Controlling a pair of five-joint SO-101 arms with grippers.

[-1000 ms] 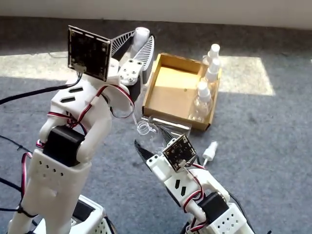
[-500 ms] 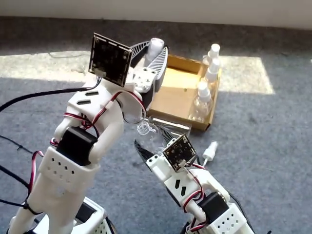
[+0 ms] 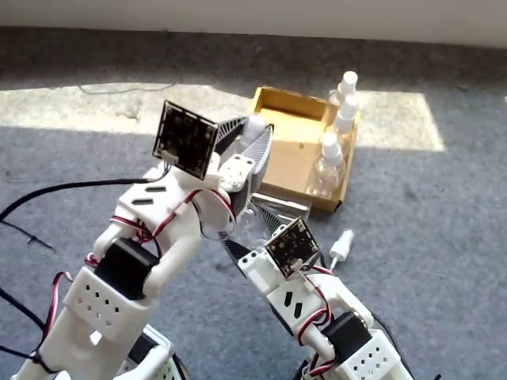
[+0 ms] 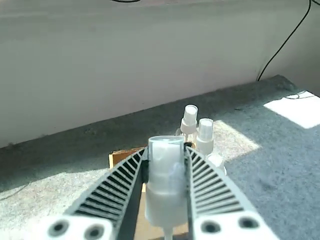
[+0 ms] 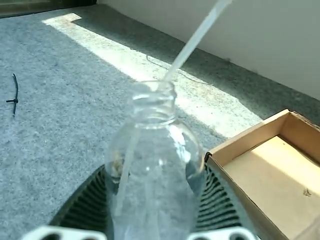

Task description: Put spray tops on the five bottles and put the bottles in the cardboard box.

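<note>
Spray top (image 4: 165, 175), pinched in our left jaws, swung down from beside the cardboard box (image 3: 297, 154) to the bottle (image 5: 152, 165) clamped in our right jaws. Its tube (image 5: 192, 42) seemed to sit in the neck, so we judged capping close.

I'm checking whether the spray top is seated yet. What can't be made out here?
Right wrist view: frame edge cuts the dip tube above the bottle.
Left wrist view: frame edge cuts the tube below the spray top.
High view: the left arm covers the bottle's mouth.
</note>
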